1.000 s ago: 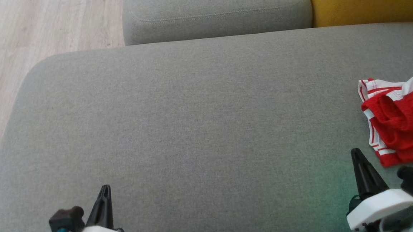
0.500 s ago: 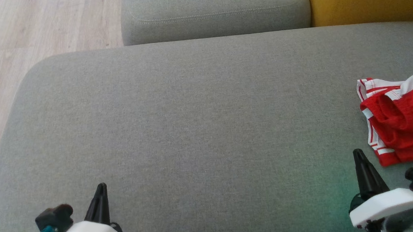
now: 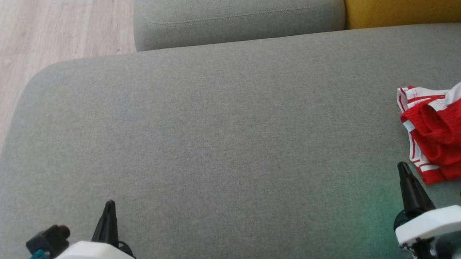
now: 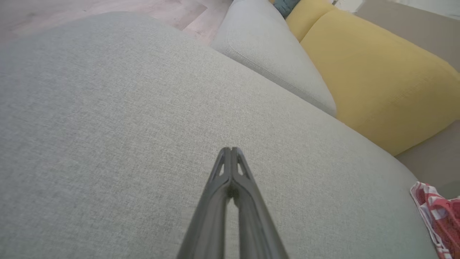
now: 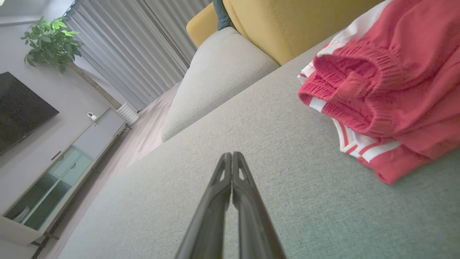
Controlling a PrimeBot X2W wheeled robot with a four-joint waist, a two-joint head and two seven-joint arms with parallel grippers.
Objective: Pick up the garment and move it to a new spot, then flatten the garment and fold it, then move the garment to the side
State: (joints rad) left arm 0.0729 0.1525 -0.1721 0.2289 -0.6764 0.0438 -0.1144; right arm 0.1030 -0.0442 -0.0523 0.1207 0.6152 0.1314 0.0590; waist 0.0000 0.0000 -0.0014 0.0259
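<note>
Both pincers were closed, fingers pressed together with nothing between them. The left gripper (image 3: 109,205) sat at the near left of the grey seat cushion (image 3: 223,138), and the right gripper (image 3: 401,168) at the near right. The red-and-white garment (image 3: 448,132) lay bunched on the cushion's right side, just beside the right gripper's tip but not touching it.

- No writing, number, brand or sign can be read in any of the views.
- The garment (image 3: 454,131) is red with white stripes — no lettering can be made out on the folds that show.
- The dark screen (image 5: 18,108) on the wall is blank — nothing legible on it.
</note>
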